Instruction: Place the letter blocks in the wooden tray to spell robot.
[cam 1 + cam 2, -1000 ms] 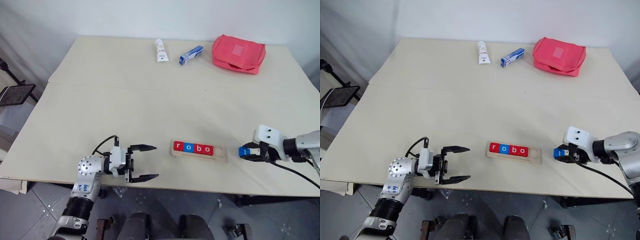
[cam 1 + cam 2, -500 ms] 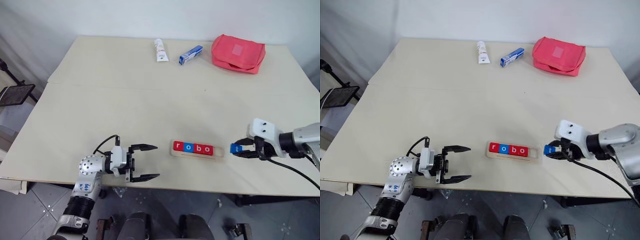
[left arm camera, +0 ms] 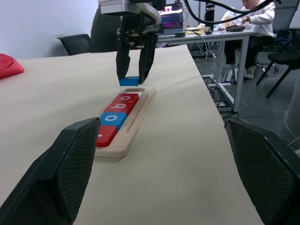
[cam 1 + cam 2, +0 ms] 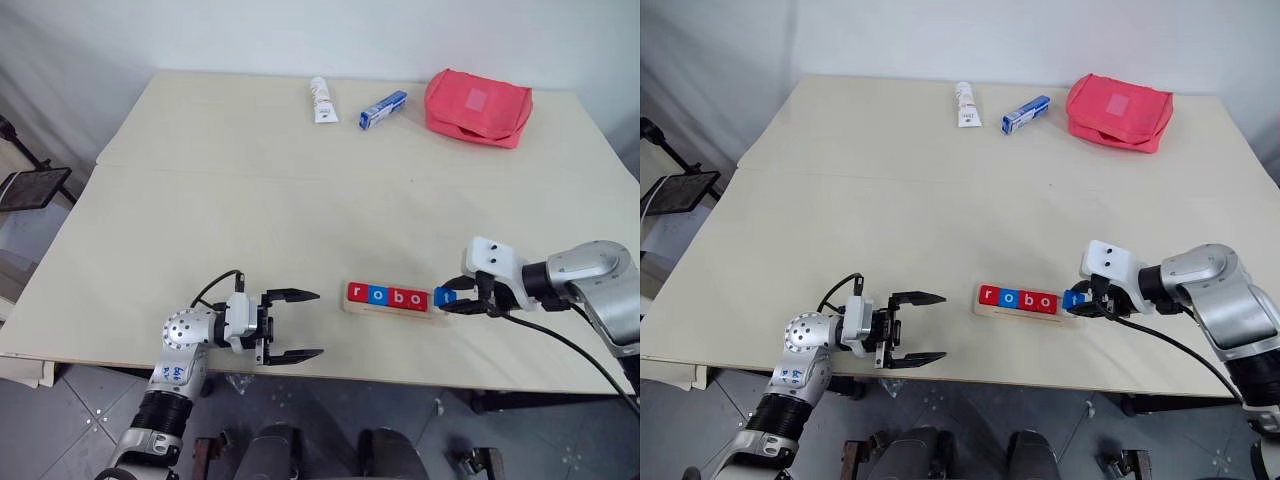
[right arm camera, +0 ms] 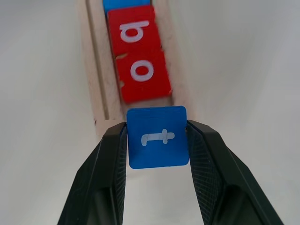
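Beige table (image 4: 300, 200), white wall behind. Right gripper (image 4: 452, 298) clamped on the blue t block (image 5: 157, 137), hovering over the right end of the wooden tray (image 4: 396, 310), just past the last red block. Tray sits near the table's front edge, holding four letter blocks (image 4: 387, 296) reading r, o, b, o. Left gripper (image 4: 296, 324) is left of the tray, fingers spread apart, holding nothing. Well behind the tray at the far edge: white tube (image 4: 320, 100), blue-and-white box (image 4: 383, 109), red pouch (image 4: 477, 106).
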`<state>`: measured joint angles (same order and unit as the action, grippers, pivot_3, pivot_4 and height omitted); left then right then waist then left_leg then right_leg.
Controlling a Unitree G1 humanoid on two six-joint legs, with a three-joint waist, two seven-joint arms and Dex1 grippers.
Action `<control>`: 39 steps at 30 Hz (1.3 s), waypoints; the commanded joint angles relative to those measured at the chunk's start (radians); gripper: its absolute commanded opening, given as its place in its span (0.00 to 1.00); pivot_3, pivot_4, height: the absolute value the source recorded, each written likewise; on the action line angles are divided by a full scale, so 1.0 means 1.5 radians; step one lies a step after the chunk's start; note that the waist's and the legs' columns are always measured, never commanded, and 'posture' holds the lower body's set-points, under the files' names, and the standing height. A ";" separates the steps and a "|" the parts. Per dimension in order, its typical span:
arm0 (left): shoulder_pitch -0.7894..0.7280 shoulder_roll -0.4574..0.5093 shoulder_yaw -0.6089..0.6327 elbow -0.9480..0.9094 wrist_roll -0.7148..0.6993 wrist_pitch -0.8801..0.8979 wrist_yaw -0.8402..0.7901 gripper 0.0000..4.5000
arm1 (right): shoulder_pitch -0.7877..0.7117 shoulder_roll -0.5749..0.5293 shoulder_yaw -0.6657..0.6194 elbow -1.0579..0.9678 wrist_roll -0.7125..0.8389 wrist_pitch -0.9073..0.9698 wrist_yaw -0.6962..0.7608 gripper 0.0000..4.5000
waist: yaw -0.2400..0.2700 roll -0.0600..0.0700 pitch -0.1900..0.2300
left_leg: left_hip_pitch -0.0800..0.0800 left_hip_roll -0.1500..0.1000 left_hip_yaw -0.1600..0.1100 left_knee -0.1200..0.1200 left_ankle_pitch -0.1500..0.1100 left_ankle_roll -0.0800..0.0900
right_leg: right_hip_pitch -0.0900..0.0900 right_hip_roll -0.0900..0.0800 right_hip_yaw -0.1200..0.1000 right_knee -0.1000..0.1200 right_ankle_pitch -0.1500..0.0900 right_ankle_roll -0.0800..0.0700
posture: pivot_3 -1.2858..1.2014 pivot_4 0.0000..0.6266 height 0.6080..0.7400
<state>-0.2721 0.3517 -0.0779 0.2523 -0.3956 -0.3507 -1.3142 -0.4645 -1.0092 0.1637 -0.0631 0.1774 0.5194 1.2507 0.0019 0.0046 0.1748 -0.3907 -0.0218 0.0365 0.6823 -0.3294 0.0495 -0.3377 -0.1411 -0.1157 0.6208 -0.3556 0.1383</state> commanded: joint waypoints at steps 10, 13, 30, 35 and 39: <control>0.012 0.003 0.001 -0.020 -0.004 -0.009 0.013 1.00 | -0.012 0.014 0.009 0.000 -0.003 -0.012 0.002 0.56 | 0.000 0.000 0.000 | 0.000 0.000 0.000 0.000 0.000 0.000 | 0.000 0.000 0.000 0.000 0.000 0.000 | 0.52 0.24 1.00; 0.007 0.002 0.001 -0.016 -0.003 -0.009 0.013 1.00 | -0.014 0.015 0.006 -0.002 0.000 -0.008 0.001 0.78 | 0.000 0.000 0.000 | 0.000 0.000 0.000 0.000 0.000 0.000 | 0.000 0.000 0.000 0.000 0.000 0.000 | 0.52 0.24 1.00; -0.015 -0.006 -0.001 0.016 -0.001 -0.014 0.007 1.00 | 0.129 -0.038 -0.138 -0.058 0.040 0.014 -0.039 0.56 | 0.013 0.000 0.000 | 0.000 0.000 0.000 0.000 0.000 0.000 | 0.000 0.000 0.000 0.000 0.000 0.000 | 0.52 0.24 1.00; -0.025 -0.009 -0.002 0.030 -0.001 -0.018 0.003 1.00 | 0.145 -0.032 -0.142 -0.067 0.041 0.016 -0.053 0.18 | 0.013 0.000 0.000 | 0.000 0.000 0.000 0.000 0.000 0.000 | 0.000 0.000 0.000 0.000 0.000 0.000 | 0.52 0.24 1.00; -0.028 -0.010 -0.002 0.031 -0.001 -0.017 0.002 1.00 | 0.145 -0.023 -0.135 -0.066 0.042 0.018 -0.064 0.02 | 0.014 0.000 0.000 | 0.000 0.000 0.000 0.000 0.000 0.000 | 0.000 0.000 0.000 0.000 0.000 0.000 | 0.52 0.24 1.00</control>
<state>-0.3075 0.3387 -0.0799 0.2959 -0.3930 -0.3622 -1.3099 -0.2470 -1.0450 -0.0137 -0.1374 0.2253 0.5471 1.1629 0.0226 0.0046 0.1749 -0.3908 -0.0220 0.0371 0.6822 -0.3294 0.0496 -0.3377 -0.1411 -0.1162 0.6206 -0.3556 0.1384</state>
